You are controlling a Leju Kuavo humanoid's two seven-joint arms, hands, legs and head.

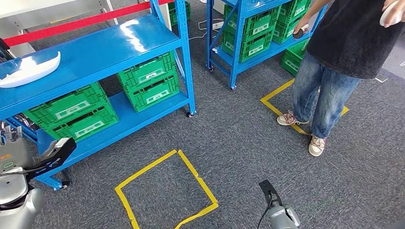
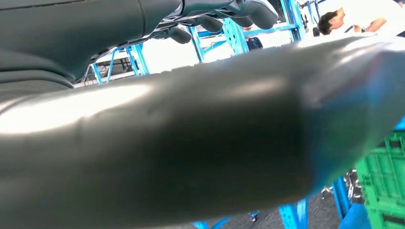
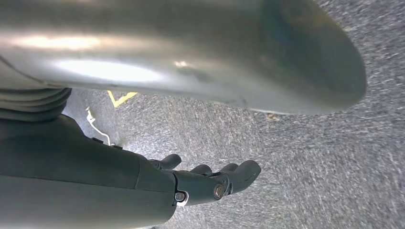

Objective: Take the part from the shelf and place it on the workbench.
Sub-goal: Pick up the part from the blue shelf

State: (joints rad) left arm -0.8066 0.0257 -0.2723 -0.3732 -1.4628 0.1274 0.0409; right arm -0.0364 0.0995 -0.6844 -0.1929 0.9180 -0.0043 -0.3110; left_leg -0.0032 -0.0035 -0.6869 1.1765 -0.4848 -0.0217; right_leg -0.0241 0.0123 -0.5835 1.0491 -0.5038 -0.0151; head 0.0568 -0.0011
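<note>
Item: white curved part [image 1: 29, 70]. You find it lying on the top board of the near blue shelf [image 1: 95, 52], toward that board's left end, well apart from both of your robot hands and untouched.

Item: left robot hand [image 2: 224, 16]. In your left wrist view its dark fingers [image 2: 258, 9] stretch out, slightly curled, with nothing between them, and the thick grey thumb [image 2: 191, 143] lies apart from them. The hand holds nothing and is loosely spread. In the head view your left arm [image 1: 19, 191] sits low at the left, beside the shelf's lower end, below and well short of the part.

Item: right robot hand [image 3: 210, 183]. Its dark fingers [image 3: 243, 172] are extended and a little bent over grey carpet [image 3: 310, 167], the thumb [image 3: 191, 52] set well away from them; it carries nothing.

Item: green crates [image 1: 148, 81]. You see them stacked on the lower boards of the near shelf, and more on a second blue shelf [image 1: 248, 28] farther back.

Item: yellow tape square [image 1: 165, 191] on the carpet in front of you.

Item: person in jeans [image 1: 329, 71], standing at the right beside the second shelf, on another taped mark.
</note>
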